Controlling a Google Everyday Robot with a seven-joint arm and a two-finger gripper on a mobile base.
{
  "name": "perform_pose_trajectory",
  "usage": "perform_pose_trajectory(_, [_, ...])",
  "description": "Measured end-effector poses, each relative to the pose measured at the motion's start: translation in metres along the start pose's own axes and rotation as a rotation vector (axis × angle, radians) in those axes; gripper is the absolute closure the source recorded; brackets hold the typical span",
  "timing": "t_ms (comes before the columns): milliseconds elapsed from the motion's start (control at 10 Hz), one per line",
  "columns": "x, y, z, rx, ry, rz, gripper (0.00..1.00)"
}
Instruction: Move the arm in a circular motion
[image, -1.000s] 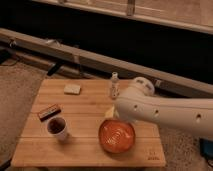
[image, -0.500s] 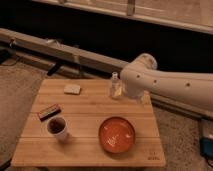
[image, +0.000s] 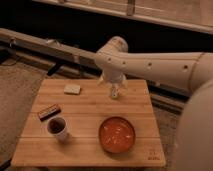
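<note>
The arm (image: 150, 62) reaches in from the right across the upper middle of the frame, blocking passage over the desk's (image: 90, 107) far edge there. Its gripper (image: 113, 82) hangs below the rounded joint, just above a small bottle (image: 114, 92) at upper centre. A bowl (image: 116, 134) fills the lower centre-right. A cup (image: 56, 128) and a dark bar (image: 49, 112) crowd the lower left; a pale block (image: 72, 89) sits upper left. Open wood lies across the middle of the desk, between the block and bowl, and along the right edge.
</note>
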Motion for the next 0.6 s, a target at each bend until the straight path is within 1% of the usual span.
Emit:
perform_pose_trajectory(200, [0.011, -0.041, -0.003, 0.013, 0.015, -0.063, 0.2])
perform_pose_trajectory(400, [0.017, -0.092, -0.008, 0.043, 0.033, -0.151, 0.2])
perform_pose_trajectory(500, [0.014, -0.119, -0.012, 0.066, 0.04, -0.201, 0.2])
perform_pose_trajectory(600, [0.003, -0.15, -0.018, 0.098, 0.046, -0.268, 0.2])
